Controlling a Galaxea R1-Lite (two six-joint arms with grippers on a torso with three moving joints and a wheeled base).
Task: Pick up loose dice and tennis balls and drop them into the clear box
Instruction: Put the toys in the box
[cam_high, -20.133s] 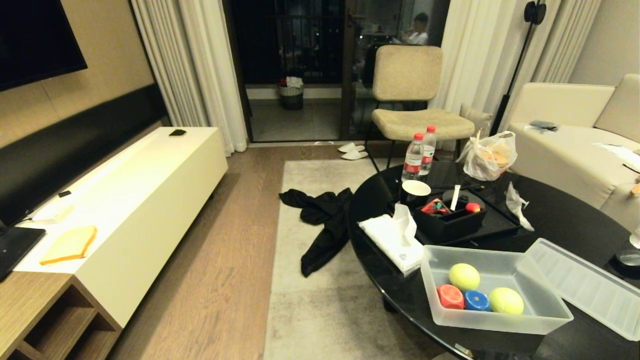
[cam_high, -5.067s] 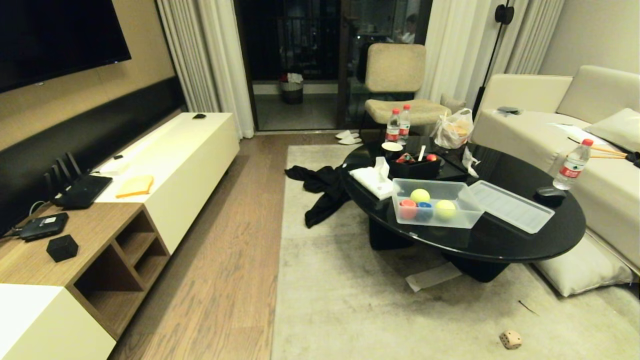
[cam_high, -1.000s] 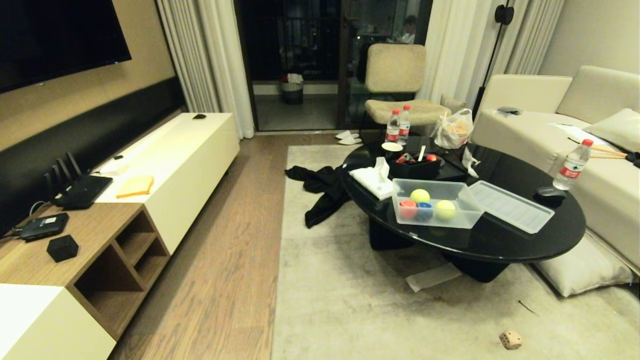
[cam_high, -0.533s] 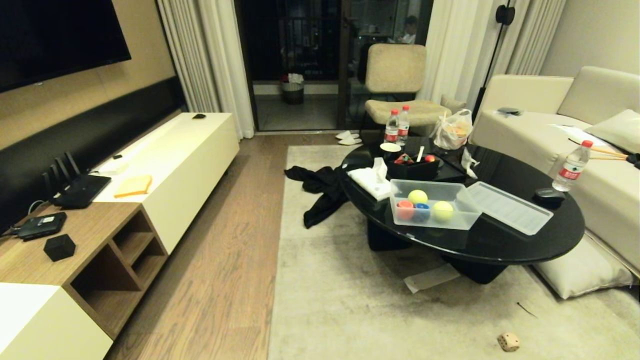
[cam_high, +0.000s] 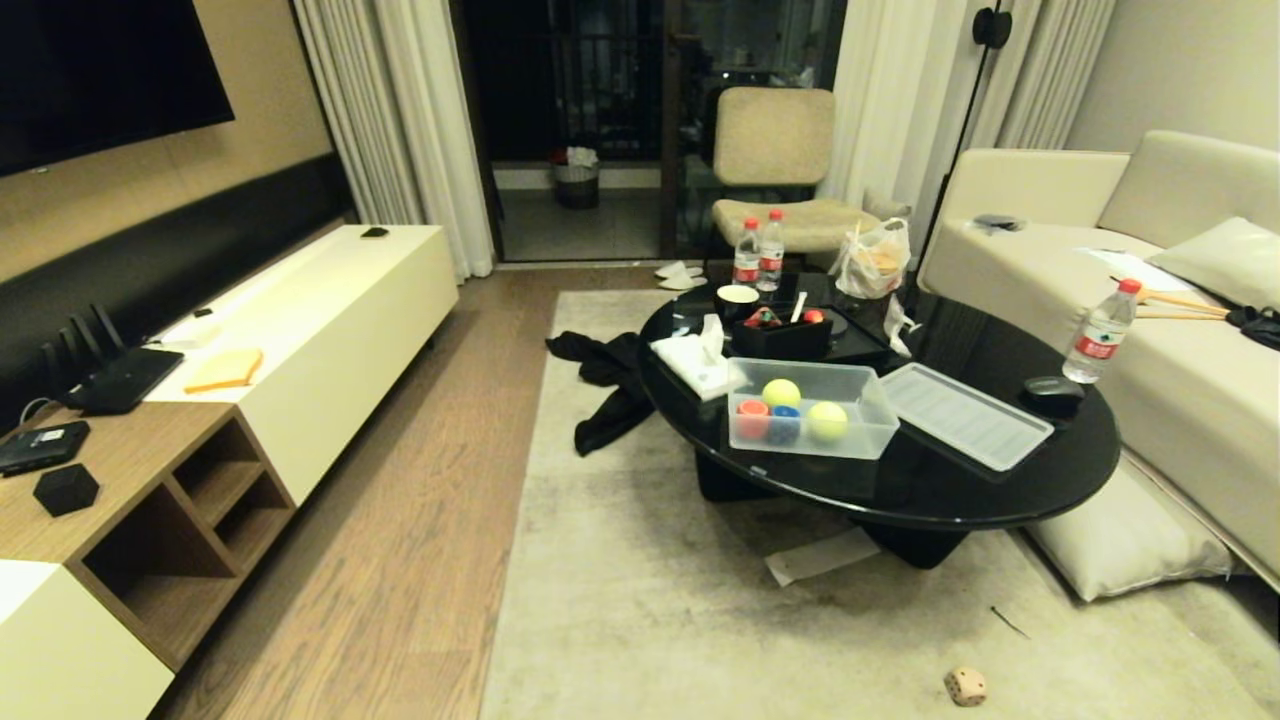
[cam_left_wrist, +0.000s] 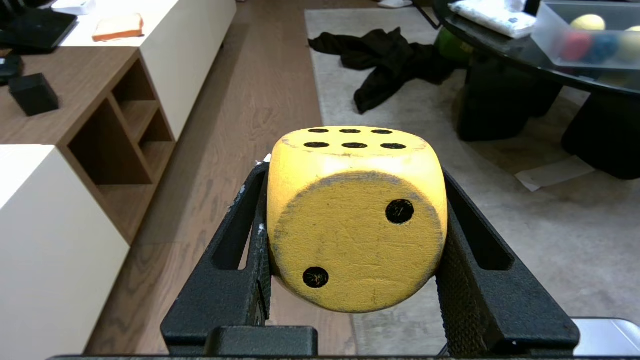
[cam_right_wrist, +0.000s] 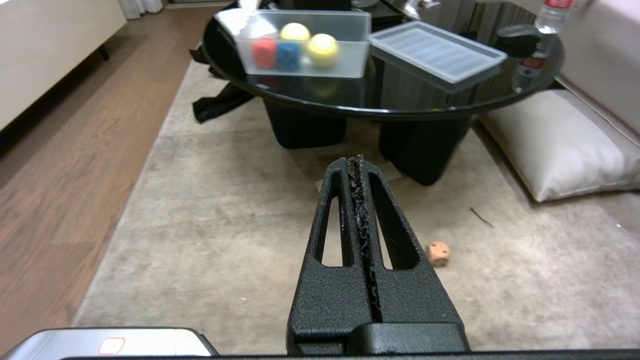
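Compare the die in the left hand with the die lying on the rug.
The held die is yellow with dark pips and is clamped between the left hand's fingers, off the floor. The rug die is paler, cream, and lies loose on the rug in front of the table, untouched. Both are rounded-corner cubes with dark pips, and neither is in the clear box yet.
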